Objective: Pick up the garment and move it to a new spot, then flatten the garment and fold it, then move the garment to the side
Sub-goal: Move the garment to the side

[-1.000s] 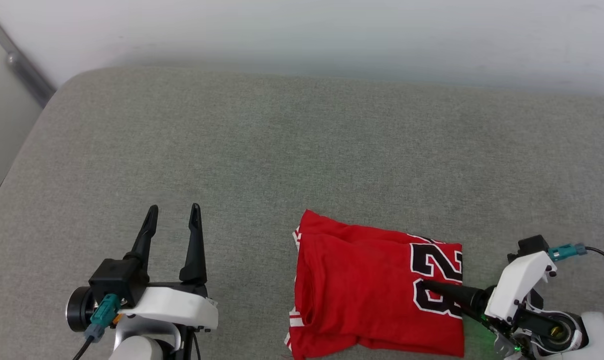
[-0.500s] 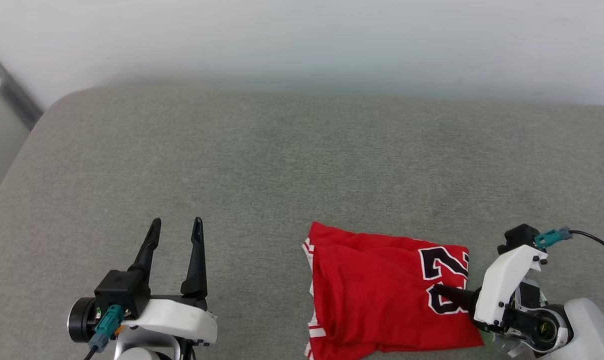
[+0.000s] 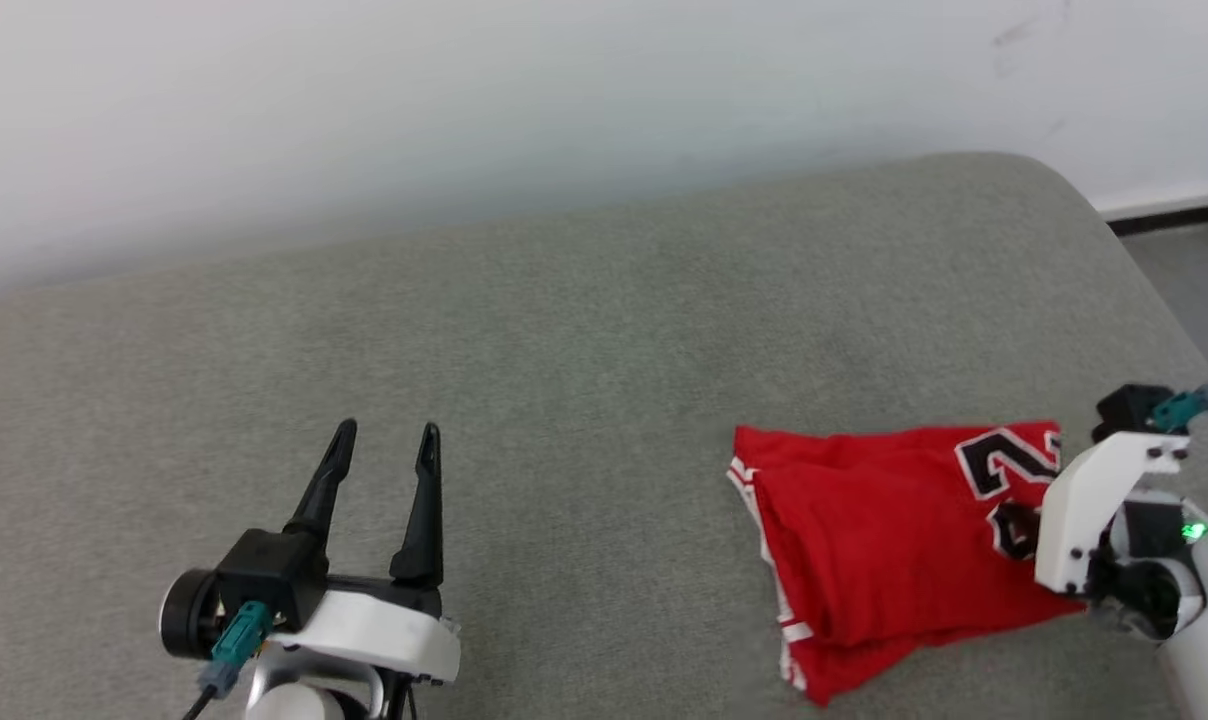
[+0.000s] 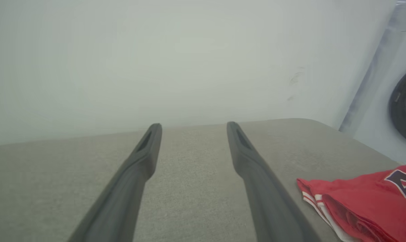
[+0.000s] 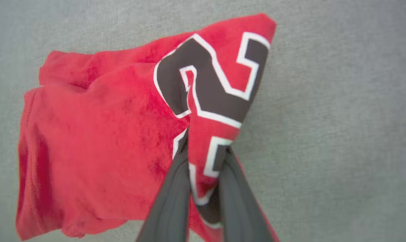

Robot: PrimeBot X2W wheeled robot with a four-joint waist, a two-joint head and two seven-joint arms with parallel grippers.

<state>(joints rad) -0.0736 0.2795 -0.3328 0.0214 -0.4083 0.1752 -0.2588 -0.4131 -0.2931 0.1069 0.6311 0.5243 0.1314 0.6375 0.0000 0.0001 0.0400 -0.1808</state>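
The garment (image 3: 884,540) is a folded red jersey with black-and-white numerals and striped trim, lying on the grey cushion at the right. My right gripper (image 5: 204,149) is shut on the garment (image 5: 98,134), pinching the cloth at the numerals between its two dark fingers. In the head view its white wrist housing covers the garment's right edge and hides the fingers. My left gripper (image 3: 384,440) stands open over bare cushion far to the left, holding nothing. In the left wrist view, the left gripper (image 4: 193,129) has the garment (image 4: 367,201) at its lower right.
A grey upholstered cushion (image 3: 564,350) carries everything; its rounded right corner (image 3: 1064,190) drops to the floor. A pale wall (image 3: 464,100) runs behind it. A dark round opening (image 4: 404,104) shows at the right of the left wrist view.
The right gripper has shut on the garment's numbered edge and the garment has bunched and shifted. The head camera has swung to the right, so the whole scene has moved in the picture. The left gripper stays open.
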